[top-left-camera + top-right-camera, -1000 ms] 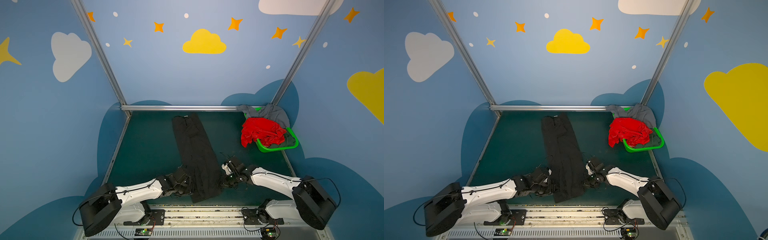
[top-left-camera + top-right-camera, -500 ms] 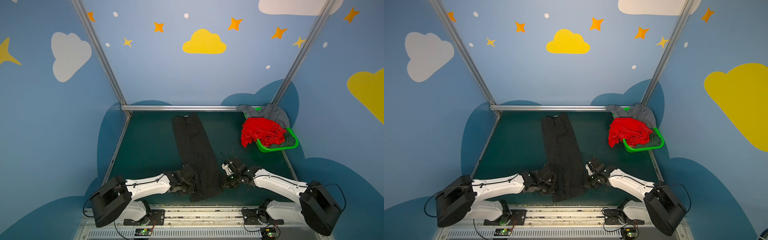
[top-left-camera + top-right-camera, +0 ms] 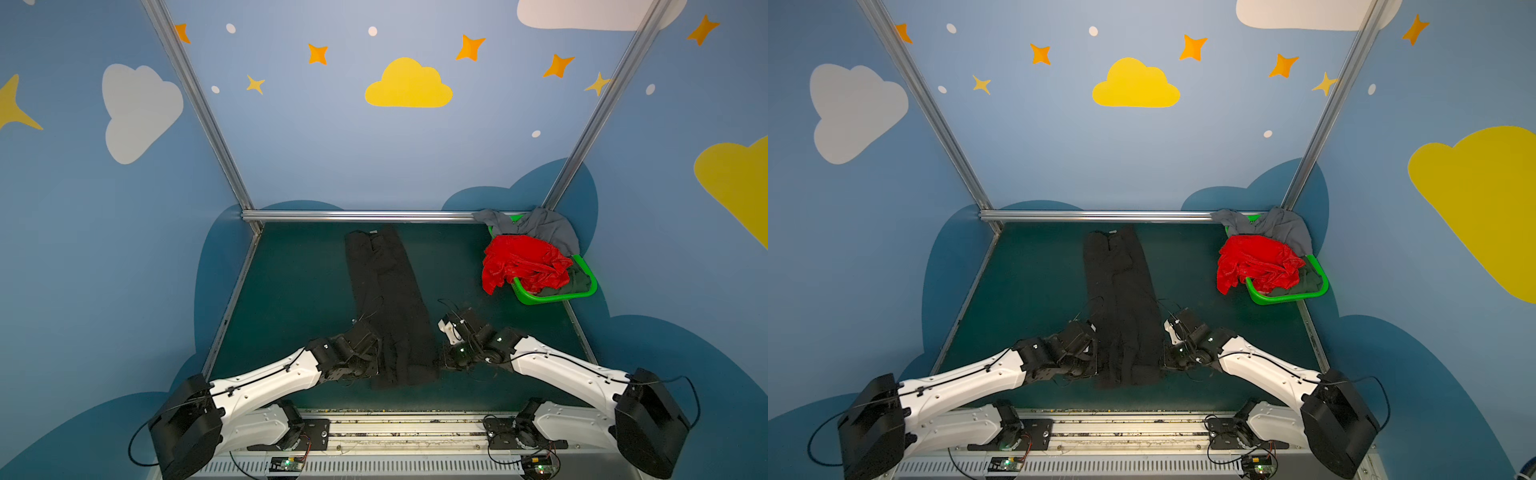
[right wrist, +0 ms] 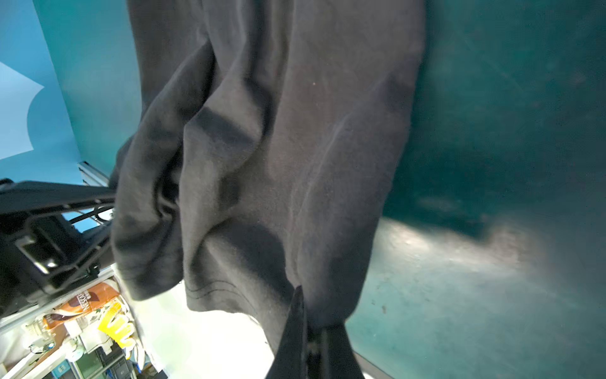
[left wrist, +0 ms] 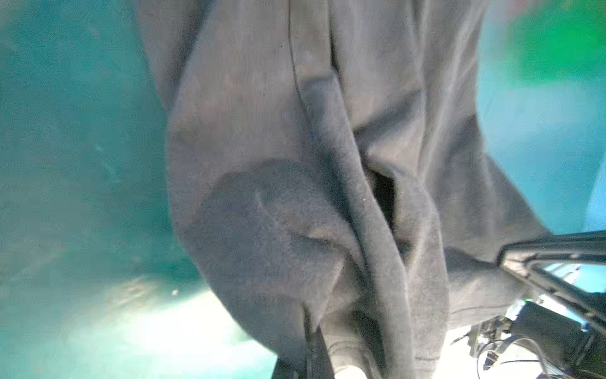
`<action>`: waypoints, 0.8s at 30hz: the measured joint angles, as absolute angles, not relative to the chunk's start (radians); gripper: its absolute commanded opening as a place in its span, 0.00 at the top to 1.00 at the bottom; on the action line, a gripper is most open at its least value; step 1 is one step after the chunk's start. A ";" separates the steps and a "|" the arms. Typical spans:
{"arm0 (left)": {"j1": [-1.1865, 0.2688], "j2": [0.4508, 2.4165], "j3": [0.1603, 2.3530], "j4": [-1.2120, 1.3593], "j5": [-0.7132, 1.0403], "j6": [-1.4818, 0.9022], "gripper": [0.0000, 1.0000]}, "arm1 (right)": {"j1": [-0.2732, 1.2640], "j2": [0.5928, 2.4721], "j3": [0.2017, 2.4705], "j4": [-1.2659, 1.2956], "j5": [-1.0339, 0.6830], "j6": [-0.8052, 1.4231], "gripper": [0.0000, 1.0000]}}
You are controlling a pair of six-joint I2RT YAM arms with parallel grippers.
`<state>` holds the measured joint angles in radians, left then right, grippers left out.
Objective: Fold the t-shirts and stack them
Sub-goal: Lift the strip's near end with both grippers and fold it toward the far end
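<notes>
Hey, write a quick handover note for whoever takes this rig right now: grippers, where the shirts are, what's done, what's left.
The left gripper is shut on the near left corner of the black shirt.
The right gripper is shut on its near right corner.
The black shirt lies mid-table as a long narrow strip.
The red shirt, grey shirt and green shirt are heaped unfolded in the basket, far right.
Done: black folded lengthwise.
Left: fold it crosswise, fold the other three, stack all.
</notes>
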<state>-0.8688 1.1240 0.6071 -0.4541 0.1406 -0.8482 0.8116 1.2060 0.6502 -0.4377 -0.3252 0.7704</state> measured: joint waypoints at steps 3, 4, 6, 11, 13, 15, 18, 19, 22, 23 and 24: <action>-0.846 1.091 0.596 -0.472 0.139 -0.843 0.97 | 0.837 1.233 0.693 -0.443 -0.322 0.778 1.00; -0.838 1.083 0.590 -0.477 0.139 -0.842 0.97 | 0.843 1.244 0.707 -0.443 -0.322 0.778 1.00; -0.824 1.072 0.579 -0.484 0.140 -0.841 0.97 | 0.851 1.267 0.730 -0.444 -0.323 0.779 1.00; -0.792 1.058 0.572 -0.503 0.140 -0.821 0.97 | 0.855 1.328 0.772 -0.446 -0.324 0.780 1.00; -0.773 1.054 0.572 -0.509 0.139 -0.810 0.97 | 0.855 1.349 0.792 -0.449 -0.324 0.780 1.00; -0.754 1.051 0.572 -0.517 0.137 -0.802 0.97 | 0.855 1.367 0.815 -0.453 -0.324 0.780 1.00; -0.725 1.050 0.573 -0.519 0.138 -0.794 0.97 | 0.851 1.390 0.854 -0.454 -0.327 0.780 1.00; -0.714 1.052 0.574 -0.517 0.141 -0.792 0.97 | 0.848 1.399 0.867 -0.454 -0.330 0.780 1.00; -0.684 1.069 0.587 -0.516 0.147 -0.785 0.97 | 0.839 1.434 0.905 -0.454 -0.336 0.777 1.00; -0.676 1.078 0.595 -0.515 0.149 -0.783 0.97 | 0.835 1.445 0.917 -0.456 -0.337 0.775 1.00; -0.665 1.088 0.607 -0.514 0.150 -0.779 0.97 | 0.831 1.457 0.931 -0.461 -0.338 0.772 1.00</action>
<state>-0.6651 1.0882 0.6075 -0.5144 0.1497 -0.7792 0.8314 1.4570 0.9310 -0.4610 -0.3382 0.7719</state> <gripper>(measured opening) 0.047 0.048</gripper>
